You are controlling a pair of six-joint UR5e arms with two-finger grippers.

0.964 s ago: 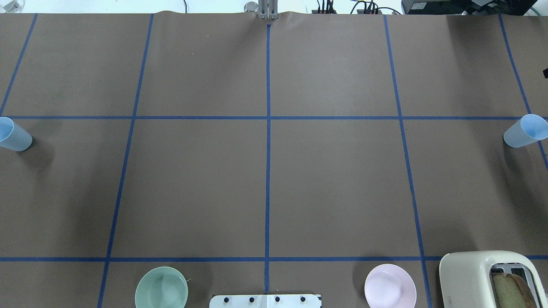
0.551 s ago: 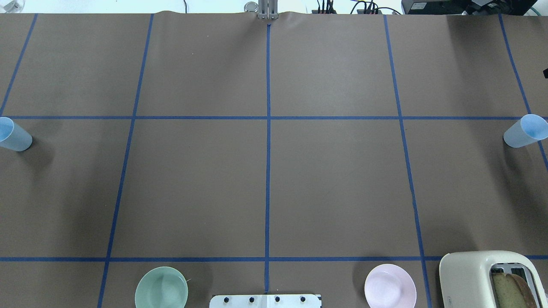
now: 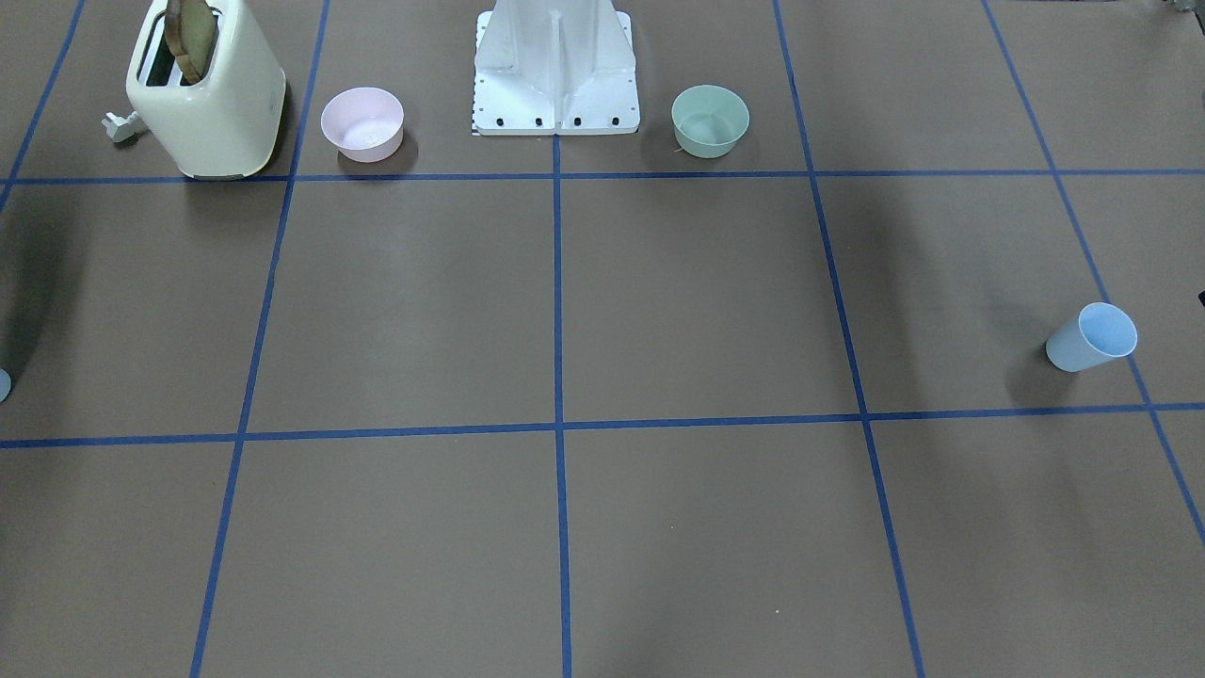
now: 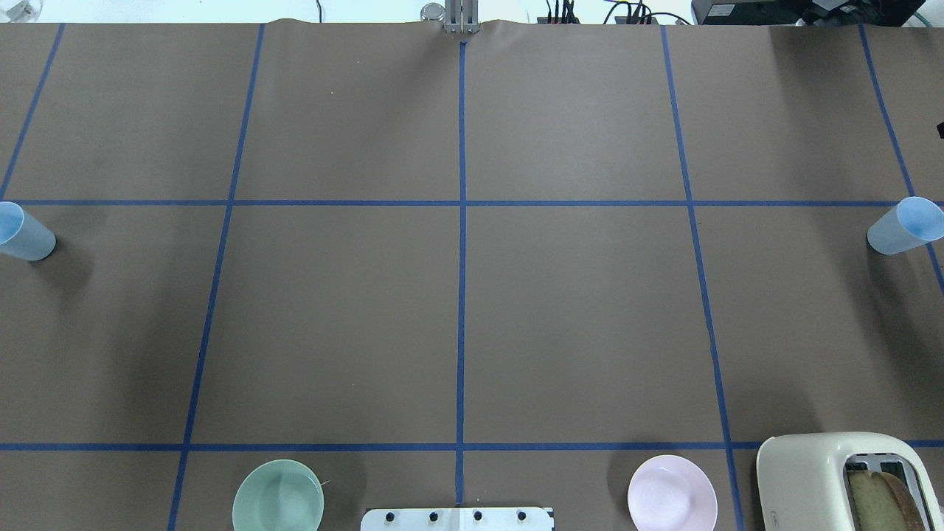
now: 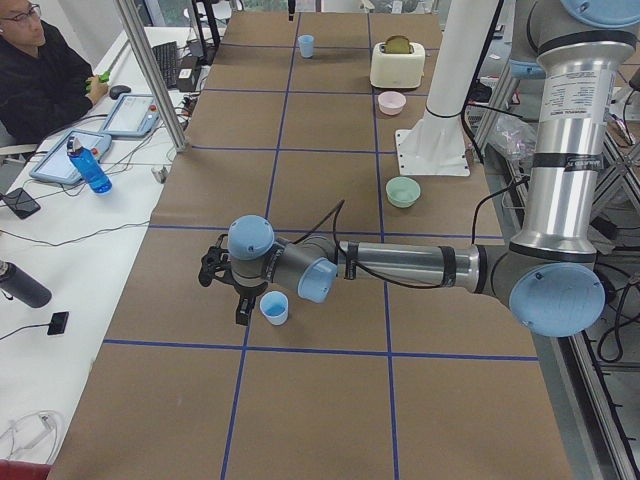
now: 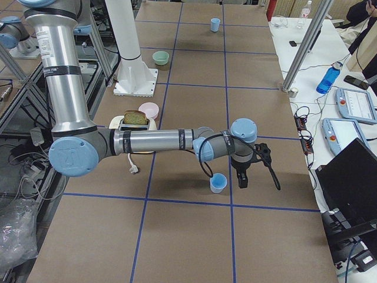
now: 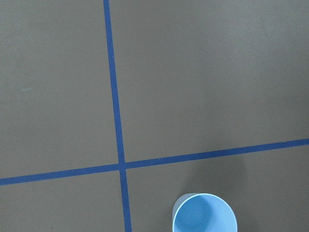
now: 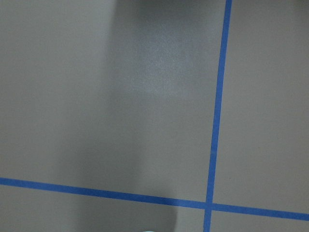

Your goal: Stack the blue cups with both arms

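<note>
Two pale blue cups stand upright at opposite ends of the table. The left cup (image 4: 22,234) is at the overhead view's left edge and the right cup (image 4: 903,225) at its right edge. In the exterior left view, my left gripper (image 5: 243,308) hangs just beside the left cup (image 5: 274,308), towards the table's end. In the exterior right view, my right gripper (image 6: 242,178) hangs just beside the right cup (image 6: 218,183). Both are open. The left wrist view shows the left cup's open mouth (image 7: 205,216) at its bottom edge.
A cream toaster (image 4: 826,472) with bread in it stands near the robot on its right. A pink bowl (image 4: 672,493) and a mint-green bowl (image 4: 278,495) flank the white pedestal base (image 4: 457,518). An operator (image 5: 40,70) sits beyond the table.
</note>
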